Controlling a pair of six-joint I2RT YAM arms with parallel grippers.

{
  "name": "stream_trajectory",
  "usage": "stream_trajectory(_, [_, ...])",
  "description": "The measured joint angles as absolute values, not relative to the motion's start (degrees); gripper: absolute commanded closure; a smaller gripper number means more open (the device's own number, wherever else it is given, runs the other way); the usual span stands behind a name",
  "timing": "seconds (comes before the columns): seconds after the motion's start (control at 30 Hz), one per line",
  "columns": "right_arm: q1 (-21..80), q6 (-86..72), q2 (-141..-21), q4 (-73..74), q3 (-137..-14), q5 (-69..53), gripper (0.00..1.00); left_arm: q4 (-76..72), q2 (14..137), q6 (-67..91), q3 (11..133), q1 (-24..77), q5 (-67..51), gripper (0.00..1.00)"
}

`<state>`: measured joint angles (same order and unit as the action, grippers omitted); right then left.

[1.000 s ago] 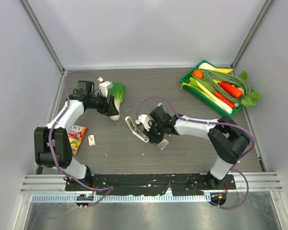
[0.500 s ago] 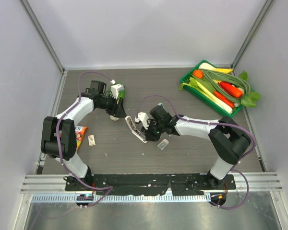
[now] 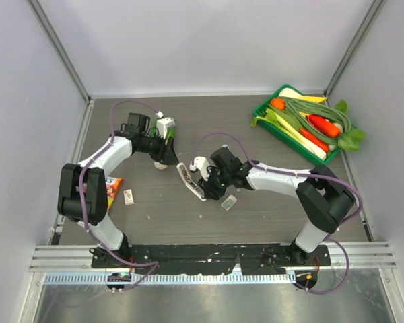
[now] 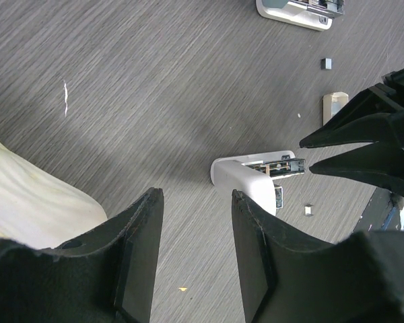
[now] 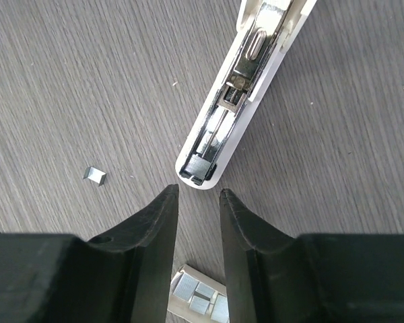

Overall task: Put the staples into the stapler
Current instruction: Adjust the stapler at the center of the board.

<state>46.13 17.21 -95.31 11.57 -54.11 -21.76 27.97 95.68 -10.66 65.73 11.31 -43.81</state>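
Dark grey wood-grain table (image 3: 155, 215) carries everything in the top view. One stapler (image 3: 186, 175) lies near the middle of the frame. It is opened, and its long axis goes from upper left to lower right. One staple box (image 3: 128, 196) lies flat at the left, well apart from the stapler and near a colourful packet (image 3: 109, 190). The right gripper (image 3: 206, 180) is just beside the lower right half of the stapler, and one small open box of staples lies below this gripper. The left gripper (image 3: 165, 153) is above and left of the stapler. One green tray (image 3: 262, 108) with vegetables is at the upper right.

In the left wrist view, the left gripper (image 4: 192, 249) has its jaws apart, with only table between them. The stapler (image 4: 242, 178) is right of centre. Its open end points right, toward the black fingers (image 4: 367, 124) of the right gripper. A pale vegetable stalk (image 4: 34, 202) is at the lower left, outside the jaws.

In the right wrist view, the stapler (image 5: 236, 94) runs from the upper right down to the middle, with its silvery channel facing up. Its rounded end is just above the right gripper (image 5: 197, 202), whose jaws are a little apart and hold nothing. I cannot tell if they touch the stapler. One loose staple bit (image 5: 94, 175) lies at the left.
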Motion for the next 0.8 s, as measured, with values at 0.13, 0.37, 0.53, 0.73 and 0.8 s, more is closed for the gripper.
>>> stream_trajectory(0.13, [46.17, 17.17, -94.85, 12.25, -54.94, -22.06, 0.59, 27.88, 95.68, -10.48, 65.73, 11.31, -43.79, 0.52])
stream_trajectory(0.37, [46.59, 16.10, -94.85, 12.47, -56.60, -21.91, 0.55, 27.83, 95.68, -10.33, 65.73, 11.31, -43.79, 0.52])
stream_trajectory(0.53, [49.15, 15.31, -95.22, 12.25, -57.12, -19.25, 0.53, 27.66, 95.68, -9.76, 65.71, 11.31, -43.81, 0.52])
stream_trajectory(0.73, [51.16, 14.90, -97.51, 12.08, -58.39, -14.37, 0.53, 27.46, 95.68, -9.39, 65.60, 11.31, -43.81, 0.52])
stream_trajectory(0.8, [51.33, 14.87, -97.97, 12.14, -58.39, -12.93, 0.54, 27.42, 95.68, -9.39, 65.52, 11.31, -43.86, 0.52])
